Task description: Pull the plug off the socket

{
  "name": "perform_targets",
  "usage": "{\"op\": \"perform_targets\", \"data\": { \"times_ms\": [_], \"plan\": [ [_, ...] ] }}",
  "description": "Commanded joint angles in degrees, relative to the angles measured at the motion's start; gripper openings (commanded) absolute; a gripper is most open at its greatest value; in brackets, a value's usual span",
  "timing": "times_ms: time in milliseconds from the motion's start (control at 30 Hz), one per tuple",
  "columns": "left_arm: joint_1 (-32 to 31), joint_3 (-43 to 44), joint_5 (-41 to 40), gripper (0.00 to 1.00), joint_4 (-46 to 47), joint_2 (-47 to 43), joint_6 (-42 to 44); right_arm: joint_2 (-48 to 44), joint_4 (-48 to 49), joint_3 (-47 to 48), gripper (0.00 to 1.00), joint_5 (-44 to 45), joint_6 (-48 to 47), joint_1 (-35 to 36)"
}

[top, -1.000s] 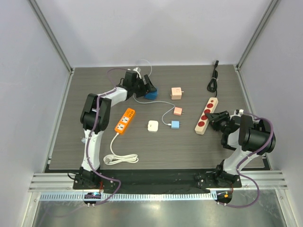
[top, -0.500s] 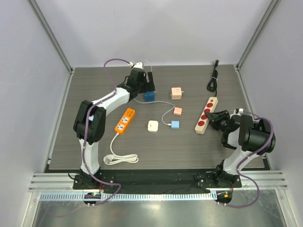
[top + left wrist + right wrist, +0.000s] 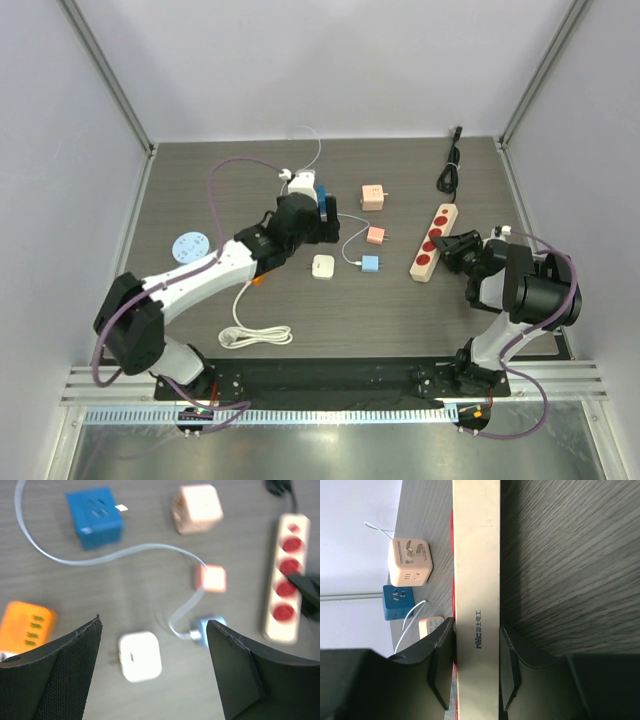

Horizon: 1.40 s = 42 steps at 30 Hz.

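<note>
The dark blue plug lies on the table at the back centre, apart from the beige socket strip. In the left wrist view the plug is at the upper left and the strip at the right edge. My left gripper is open and empty, hovering just in front of the plug; in its own view a white cube lies below, between its fingers. My right gripper is shut on the middle of the strip. It also shows in the top view.
A large pink cube, a small pink cube and a light-blue cube joined by a white cable lie mid-table. An orange strip with a white cord lies left of centre. A round light-blue socket lies at the left.
My left arm has swung up and out to the left, and its gripper has drawn back from the plug. The round light-blue socket has come into sight. The right arm has not moved.
</note>
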Motion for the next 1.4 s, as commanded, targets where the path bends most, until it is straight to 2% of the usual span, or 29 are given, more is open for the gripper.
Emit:
{"op": "perform_targets", "data": {
  "times_ms": [0,133,167,233,267,333,367,433,533,567,667,733,833,967,1033,1167,1367],
  "plan": [
    [-4.71,-5.79,-4.43,0.86,-1.17,-7.00,-4.34,-2.11,-4.82,1.24,0.11,3.95,-4.32,1.13],
    [-9.90,-10.91,-1.10,0.86,-3.36,-16.13,-9.00,-4.65,-9.74,2.21,0.23,8.16,-6.78,3.24],
    [-10.95,-11.96,-1.01,0.86,-3.80,-17.55,-10.57,-5.27,-10.71,2.56,0.29,8.61,-7.39,4.37],
    [-13.58,-14.42,-0.40,0.86,-4.77,-20.27,-11.90,-5.54,-13.61,3.70,0.36,9.23,-8.80,5.09],
    [-14.29,-15.13,-0.22,0.86,-5.21,-22.38,-13.21,-5.45,-14.93,4.05,0.43,9.14,-9.24,5.44],
    [-16.05,-17.49,0.05,0.86,-6.00,-25.28,-13.93,-5.36,-15.73,4.58,0.48,9.31,-9.59,5.35],
    [-16.67,-18.29,-0.13,0.86,-6.00,-26.25,-14.10,-5.45,-16.08,4.67,0.55,9.75,-9.60,5.61],
    [-17.64,-20.05,-0.57,0.86,-6.09,-27.66,-14.98,-5.97,-17.31,5.28,0.59,10.89,-10.21,6.58],
    [-17.82,-21.81,-0.57,0.86,-6.09,-29.07,-15.07,-8.51,-20.21,5.37,0.73,14.67,-11.35,8.07],
    [-17.82,-21.81,-0.22,0.86,-6.27,-29.16,-14.90,-9.05,-20.91,5.11,0.83,15.55,-11.53,8.25],
    [-17.73,-21.99,0.31,0.86,-6.80,-29.86,-14.55,-10.46,-21.44,4.50,0.96,17.22,-11.35,8.34],
    [-17.82,-22.69,0.57,0.86,-6.45,-30.57,-14.20,-13.25,-23.80,4.50,0.98,18.97,-12.14,8.43],
    [-17.82,-22.96,0.31,0.88,-6.53,-31.27,-13.40,-19.05,-33.46,4.76,1.00,25.45,-15.91,8.34],
    [-17.82,-22.96,-0.57,0.91,-7.15,-32.15,-12.09,-34.05,-49.95,6.42,1.00,32.95,-19.96,8.25],
    [-17.82,-23.57,-0.83,0.91,-7.24,-32.76,-11.91,-38.74,-54.82,8.09,1.00,35.14,-21.62,8.34],
    [-17.82,-26.20,-0.22,0.93,-5.13,-34.17,-12.79,-47.10,-66.24,11.26,1.00,33.76,-24.53,8.34],
    [-17.73,-28.14,-0.13,0.95,-4.16,-35.14,-12.96,-52.11,-72.41,12.41,1.00,23.65,-23.85,9.48]
  ]
}}
